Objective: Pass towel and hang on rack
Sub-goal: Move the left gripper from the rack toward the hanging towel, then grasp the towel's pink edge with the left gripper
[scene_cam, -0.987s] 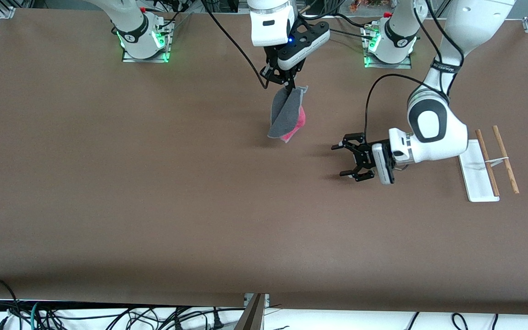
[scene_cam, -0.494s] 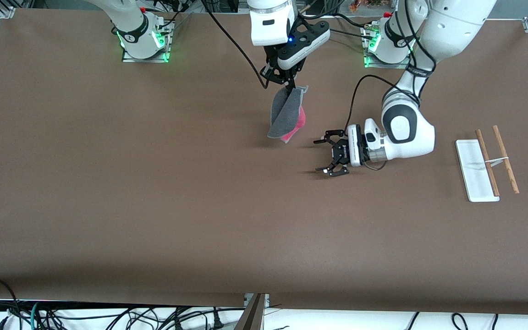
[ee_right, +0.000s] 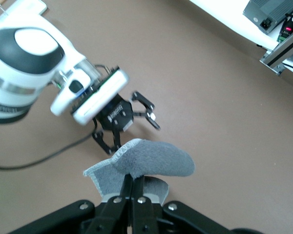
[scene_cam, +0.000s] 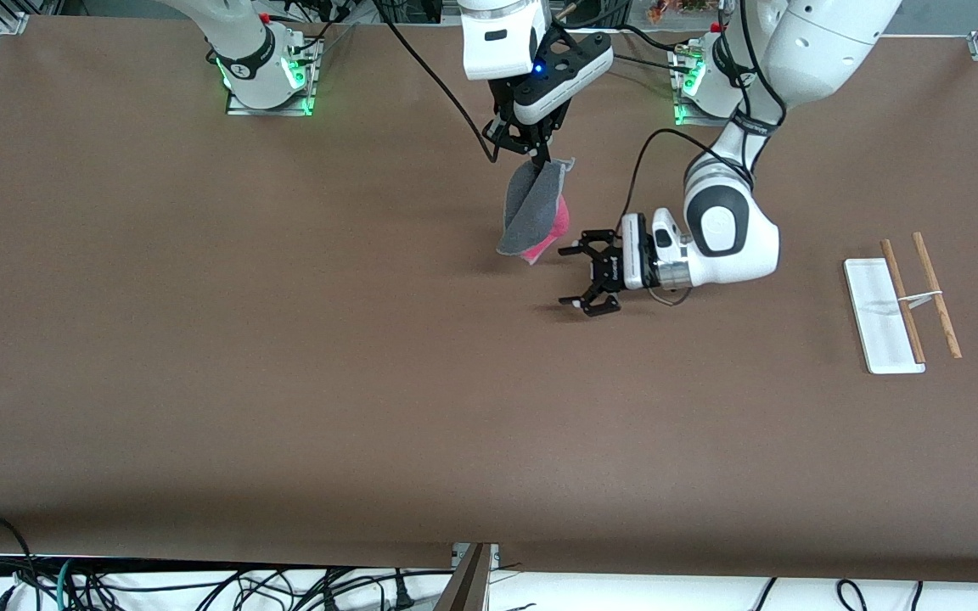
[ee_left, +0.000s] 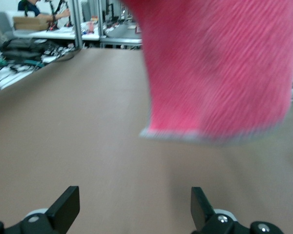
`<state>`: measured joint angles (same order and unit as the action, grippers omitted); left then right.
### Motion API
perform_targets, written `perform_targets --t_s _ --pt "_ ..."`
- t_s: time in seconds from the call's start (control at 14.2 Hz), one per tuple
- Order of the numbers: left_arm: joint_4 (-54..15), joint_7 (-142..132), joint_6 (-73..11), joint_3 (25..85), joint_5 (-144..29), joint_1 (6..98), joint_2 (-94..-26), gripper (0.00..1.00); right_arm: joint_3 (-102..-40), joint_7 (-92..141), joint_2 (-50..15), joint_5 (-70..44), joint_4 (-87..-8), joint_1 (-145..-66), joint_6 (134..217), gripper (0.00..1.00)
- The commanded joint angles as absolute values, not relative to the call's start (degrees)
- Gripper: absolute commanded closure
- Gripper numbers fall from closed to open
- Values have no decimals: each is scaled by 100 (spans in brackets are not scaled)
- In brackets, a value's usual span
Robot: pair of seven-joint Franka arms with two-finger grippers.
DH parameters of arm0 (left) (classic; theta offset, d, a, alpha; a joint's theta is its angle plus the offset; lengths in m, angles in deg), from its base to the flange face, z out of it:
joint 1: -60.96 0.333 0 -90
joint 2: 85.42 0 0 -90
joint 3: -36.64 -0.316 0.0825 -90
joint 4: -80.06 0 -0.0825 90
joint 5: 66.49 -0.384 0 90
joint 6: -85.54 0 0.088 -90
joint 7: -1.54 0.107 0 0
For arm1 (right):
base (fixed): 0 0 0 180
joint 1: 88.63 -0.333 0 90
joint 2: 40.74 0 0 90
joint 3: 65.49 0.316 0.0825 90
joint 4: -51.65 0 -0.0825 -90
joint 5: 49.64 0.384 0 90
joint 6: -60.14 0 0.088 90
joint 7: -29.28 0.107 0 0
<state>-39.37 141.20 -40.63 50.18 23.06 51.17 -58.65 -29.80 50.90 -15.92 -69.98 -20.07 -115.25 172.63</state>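
Right claw (scene_cam: 542,158) pinched on top of hanging towel (scene_cam: 531,214), up over brown surface (scene_cam: 285,339). Left claw (scene_cam: 577,274) wide open just beside towel's bottom. Rack (scene_cam: 901,304) well apart from both.

towel (scene_cam: 531,212): hangs over mid tabletop (scene_cam: 285,382) from right gripper (scene_cam: 537,153) | left gripper (scene_cam: 578,276): just beside towel's lower edge | rack (scene_cam: 901,305): on tabletop, left arm's end

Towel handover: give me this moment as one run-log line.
right gripper: shut on towel, held aloft | left gripper: open beside towel, not touching | rack: bare
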Motion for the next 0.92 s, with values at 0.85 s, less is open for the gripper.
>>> perform_targets --t_s 0.85 --pt "-4088 14252 -4409 5097 2518 4875 -6362 22 -2990 5038 -1235 -6994 -1893 -11561 17721 100"
